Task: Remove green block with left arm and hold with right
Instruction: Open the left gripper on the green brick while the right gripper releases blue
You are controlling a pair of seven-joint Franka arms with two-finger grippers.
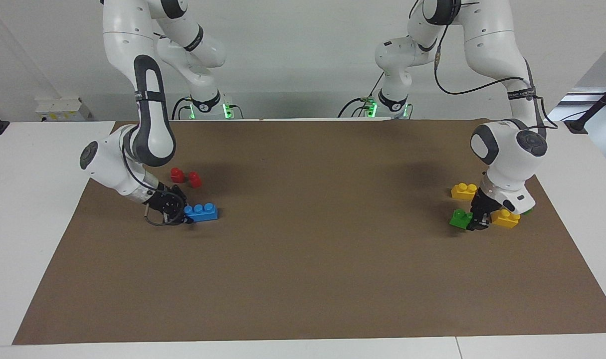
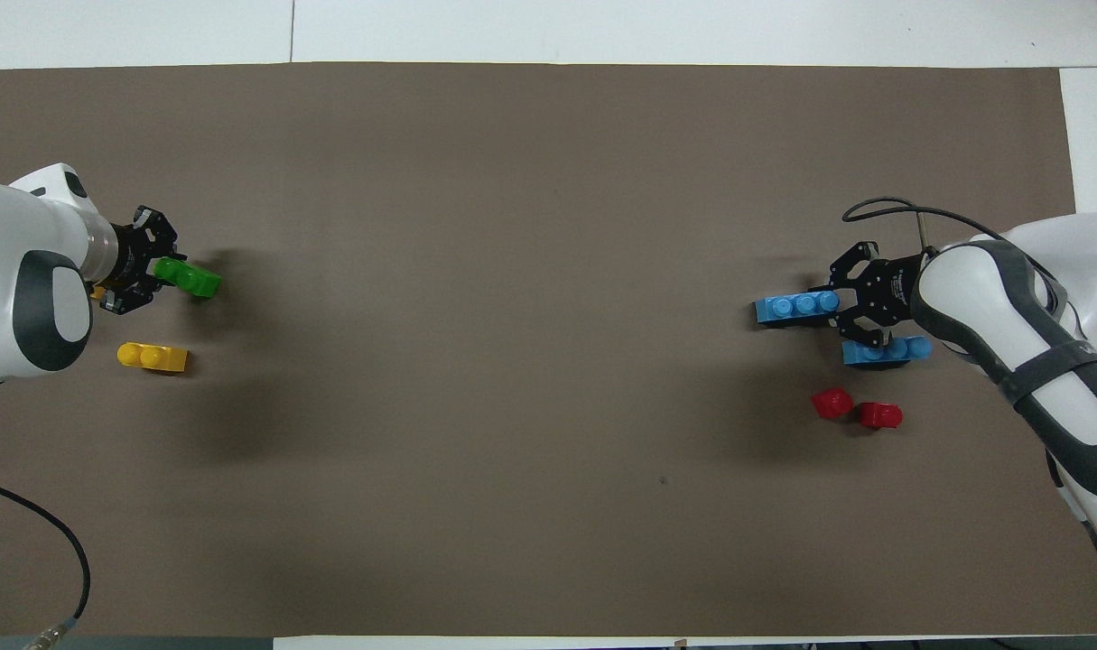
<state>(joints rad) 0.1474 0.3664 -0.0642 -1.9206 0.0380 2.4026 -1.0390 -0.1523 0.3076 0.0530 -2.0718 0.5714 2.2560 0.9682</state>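
Clearly a robotics lab: two white robot arms (image 1: pixel 143 99) mounted at a white table (image 1: pixel 28 209), brown mat (image 1: pixel 303 249), toy bricks (image 2: pixel 153 357), bare walls, trailing cables (image 2: pixel 51 533).

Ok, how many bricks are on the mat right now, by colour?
green block: 1 (a green sliver beside a yellow brick may be another)
yellow bricks: 2
blue bricks: 2
red pieces: 2
Total: 7 seen for sure

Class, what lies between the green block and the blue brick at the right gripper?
Only bare brown mat between green block and blue brick, clearest in the overhead view.
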